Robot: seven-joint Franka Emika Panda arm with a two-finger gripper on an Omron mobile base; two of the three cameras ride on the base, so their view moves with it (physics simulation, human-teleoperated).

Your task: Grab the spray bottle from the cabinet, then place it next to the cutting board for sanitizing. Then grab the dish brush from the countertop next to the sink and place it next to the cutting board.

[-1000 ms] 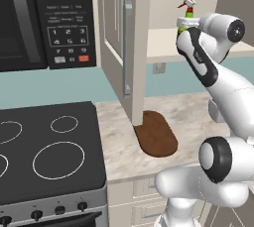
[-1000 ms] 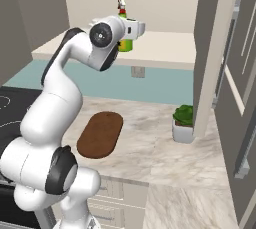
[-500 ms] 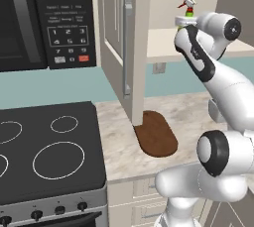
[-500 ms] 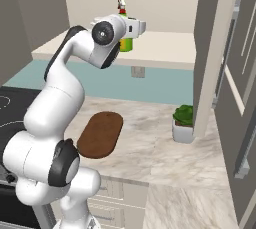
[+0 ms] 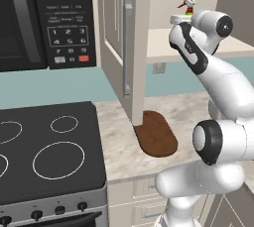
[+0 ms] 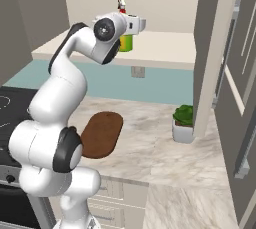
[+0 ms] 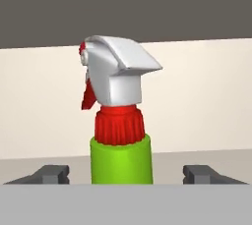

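Green bottle point(image 7: 121, 157) stands upright on cabinet shelf point(image 6: 165, 48), between the fingertips point(image 7: 51, 174) w/ gaps both sides: jaws wide, nothing gripped yet. Gripper point(image 6: 134, 25) at bottle level. Board point(image 5: 157, 133) lies on counter point(image 6: 165, 145), at 6 o'clock below shelf. Task barely begun, by my read: bottle grab pending, brush step untouched.

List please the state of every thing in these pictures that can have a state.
Green spray bottle with white head and red collar: upright on the cabinet shelf, between the fingertips, not gripped.
Gripper: open.
Beige panelled cabinet door: swung open.
Dark brown wooden cutting board: flat on the countertop.
Green potted plant: upright.
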